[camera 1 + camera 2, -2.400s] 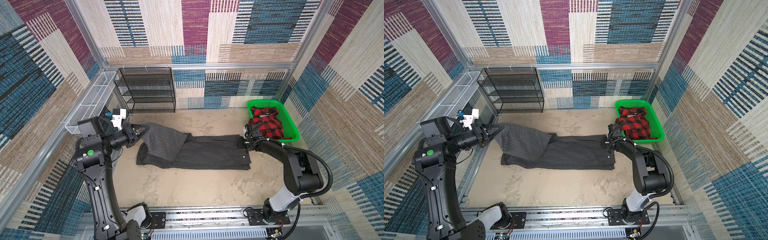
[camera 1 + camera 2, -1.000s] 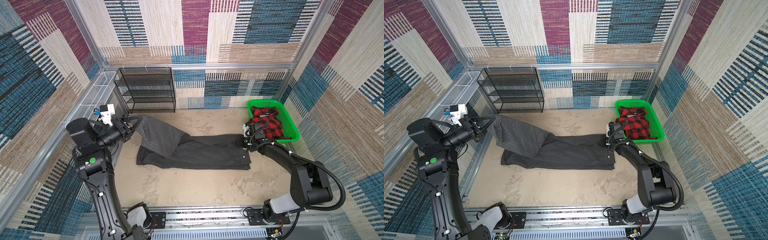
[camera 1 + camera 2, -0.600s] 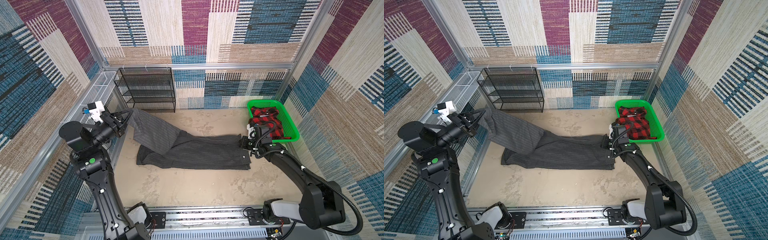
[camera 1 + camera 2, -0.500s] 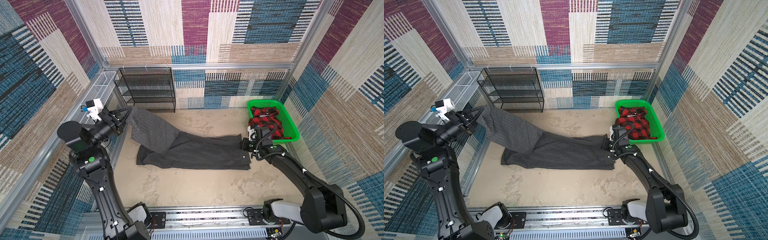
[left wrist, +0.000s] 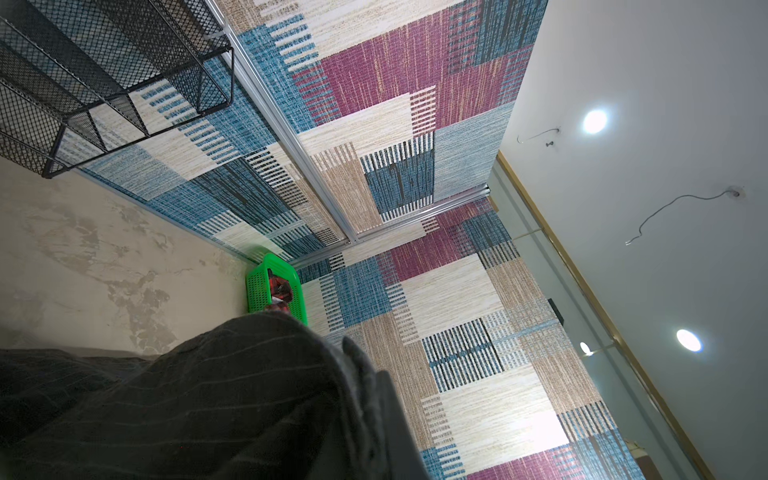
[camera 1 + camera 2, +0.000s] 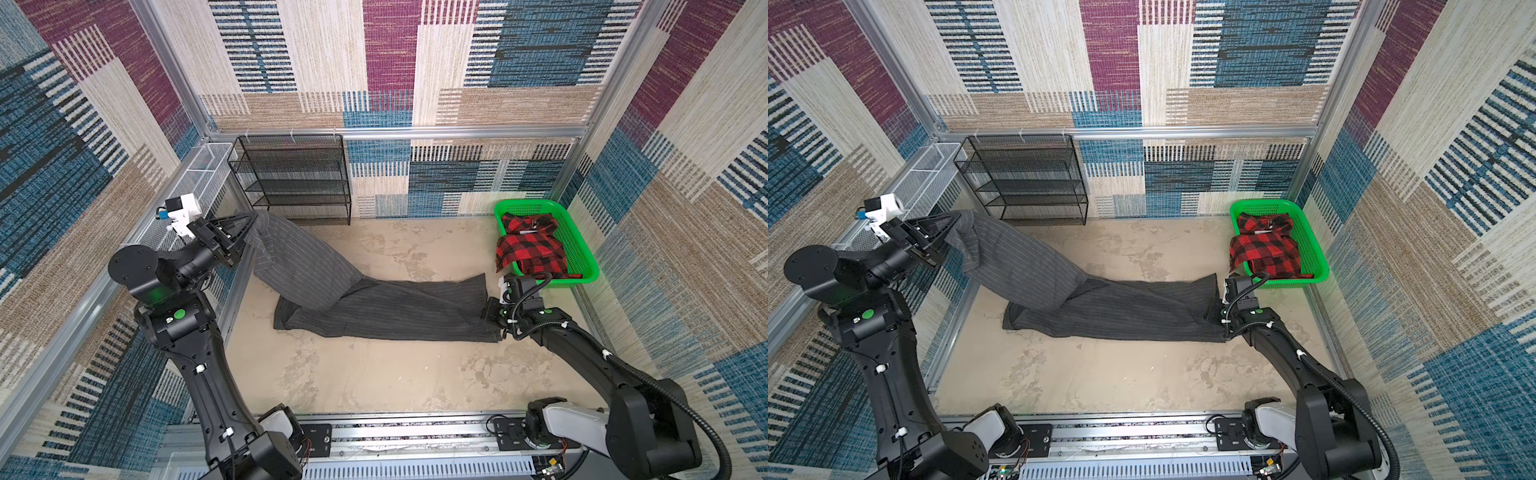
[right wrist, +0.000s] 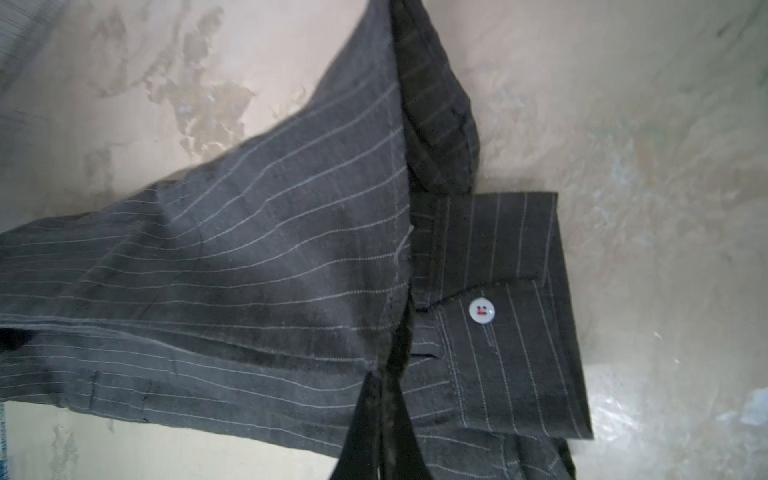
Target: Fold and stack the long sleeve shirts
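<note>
Here, the left gripper [image 6: 248, 219] pinches one end of the grey striped shirt [image 6: 374, 305], held up off the table [image 6: 374, 374] beside the black rack [image 6: 291, 178]; the right gripper [image 6: 492, 311] is clamped on the other end, low on the table; the red check shirt [image 6: 532, 249] lies in the green basket [image 6: 579, 249].

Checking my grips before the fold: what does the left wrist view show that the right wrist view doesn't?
Only left wrist: the green plastic mesh basket holding the red-and-black check shirt, and the black wire-mesh shelf rack. Only right wrist: a white button on a stitched band, and the right gripper shut on the dark grey pinstriped shirt beside it. Both: that pinstriped shirt and the beige mottled tabletop.
</note>
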Available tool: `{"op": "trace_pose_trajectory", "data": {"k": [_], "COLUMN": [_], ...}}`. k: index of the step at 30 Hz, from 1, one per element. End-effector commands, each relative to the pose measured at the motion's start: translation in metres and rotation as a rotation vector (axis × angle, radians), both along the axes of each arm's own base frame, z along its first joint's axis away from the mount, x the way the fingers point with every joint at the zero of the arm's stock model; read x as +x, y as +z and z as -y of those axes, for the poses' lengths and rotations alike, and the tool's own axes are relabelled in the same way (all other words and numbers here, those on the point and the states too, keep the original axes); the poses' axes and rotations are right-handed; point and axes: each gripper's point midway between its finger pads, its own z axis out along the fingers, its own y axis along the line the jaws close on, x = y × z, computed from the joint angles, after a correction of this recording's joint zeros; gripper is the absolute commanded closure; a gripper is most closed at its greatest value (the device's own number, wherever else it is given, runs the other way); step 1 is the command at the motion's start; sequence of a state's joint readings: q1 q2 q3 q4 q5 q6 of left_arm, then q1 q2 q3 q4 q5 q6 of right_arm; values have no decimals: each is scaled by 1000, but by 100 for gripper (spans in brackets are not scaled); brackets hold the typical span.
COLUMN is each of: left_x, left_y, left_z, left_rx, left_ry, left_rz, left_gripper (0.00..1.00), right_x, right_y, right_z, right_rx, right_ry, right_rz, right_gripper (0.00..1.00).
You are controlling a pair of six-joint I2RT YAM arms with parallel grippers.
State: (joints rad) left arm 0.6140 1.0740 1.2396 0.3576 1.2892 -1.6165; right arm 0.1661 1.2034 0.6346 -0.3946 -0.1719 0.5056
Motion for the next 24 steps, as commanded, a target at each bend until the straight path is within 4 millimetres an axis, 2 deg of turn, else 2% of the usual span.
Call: {"op": "trace_pose_trajectory", "data": {"k": [1,4,6,8,10,15,18,20,24], "left_x": [-4,-3,-2,-1,-1,-2,-5,-8,-17], "left_y": [9,12,13,11,11,18,18,14,-6], "left_z": [3,3,2,3,3,7,11,14,23], "left_rx": [23,30,30,33,39,63,70,70,71], "left_ry": [-21,-23,-22,-25,-25,-31,-38,-43,-46], "left_rz": [44,51,50,46,41,54,59,54,23], "left_gripper": [100,100,100,100,100,100,100,100,100], "right_x": [0,4,8,14,22,36,47,57,79], "right_y": [-11,-17,-16,-5,16,78,102,108,96], "right_z": [7,7,4,2,2,3,1,-2,-21], "right_rx": [-19,-24,-21,-17,-15,-29,-40,-43,-34], "right_ry": [-51,-52,-43,-36,-34,-36,-20,-7,50], "right_rz": [-25,-40,-46,-28,13,132,172,191,173], "right_gripper": [97,92,82,70,62,56,55,55,57]}}
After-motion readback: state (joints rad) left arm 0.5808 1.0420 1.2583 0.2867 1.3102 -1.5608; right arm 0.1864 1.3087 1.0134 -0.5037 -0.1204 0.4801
